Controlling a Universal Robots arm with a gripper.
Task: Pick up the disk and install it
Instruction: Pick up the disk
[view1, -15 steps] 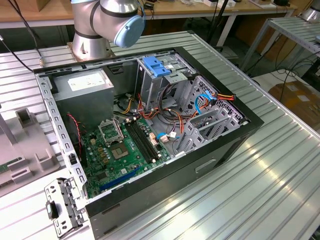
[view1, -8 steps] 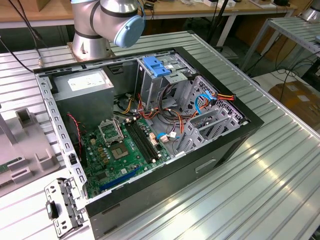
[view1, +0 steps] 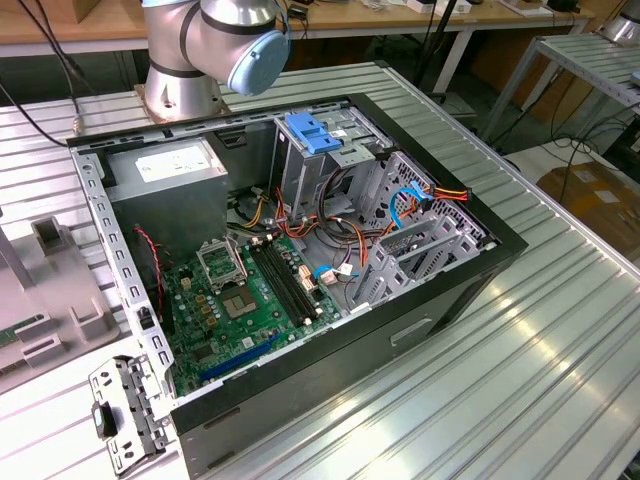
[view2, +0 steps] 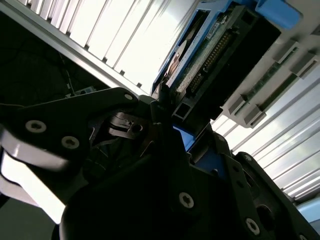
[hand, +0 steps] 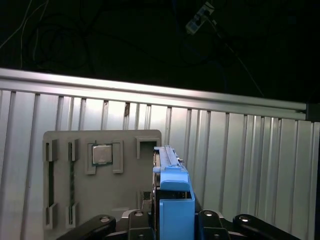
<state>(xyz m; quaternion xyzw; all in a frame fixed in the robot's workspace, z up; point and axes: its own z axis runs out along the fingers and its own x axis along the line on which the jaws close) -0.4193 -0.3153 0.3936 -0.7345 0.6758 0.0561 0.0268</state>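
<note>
Disk (hand: 169, 167) edge-on, apparently clamped in pincer (hand: 171, 219)

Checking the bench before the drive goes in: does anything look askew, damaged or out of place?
Nothing looks damaged. The disk is held on edge in the gripper, upright. In the open case, loose cables sprawl beside the drive cage, and a metal bracket lies outside it.

The arm (view1: 215, 35) has silver-grey rounded joints, a pale blue cap (view1: 258, 52) and a round metal base (view1: 178, 98). The gripper (hand: 172, 222) is black, its angular link bars (view2: 75, 120) studded with silver screws (view2: 186, 200).
</note>
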